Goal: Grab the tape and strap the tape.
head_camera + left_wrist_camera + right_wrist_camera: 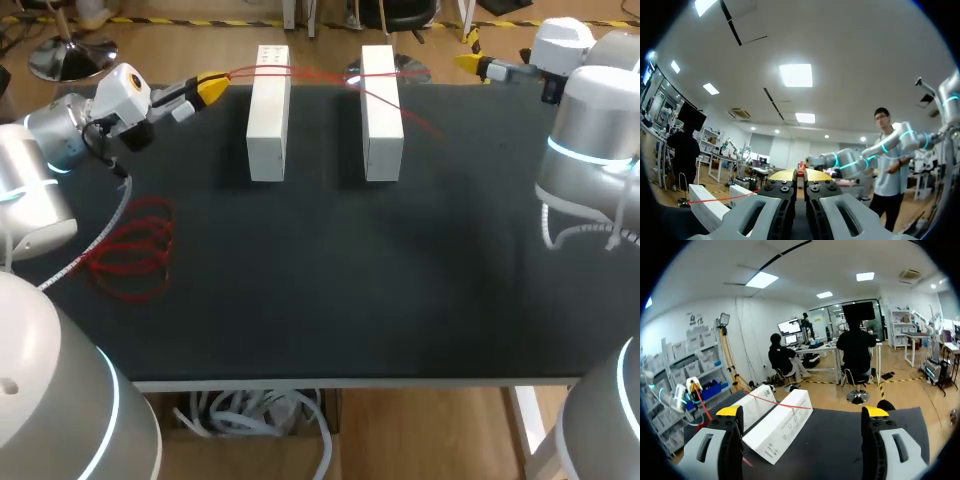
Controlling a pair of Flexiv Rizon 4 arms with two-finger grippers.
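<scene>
The left hand (212,88) clamps thin red tape (300,72) stretched ahead of it over two white rectangular blocks (268,112) on the dark table (400,280); the right hand (802,415) stands apart

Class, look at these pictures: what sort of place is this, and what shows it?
Probably a robotics lab test bench: a dark table, the left gripper shut on red tape stretched over two white blocks, and the right gripper open at the far edge.
</scene>
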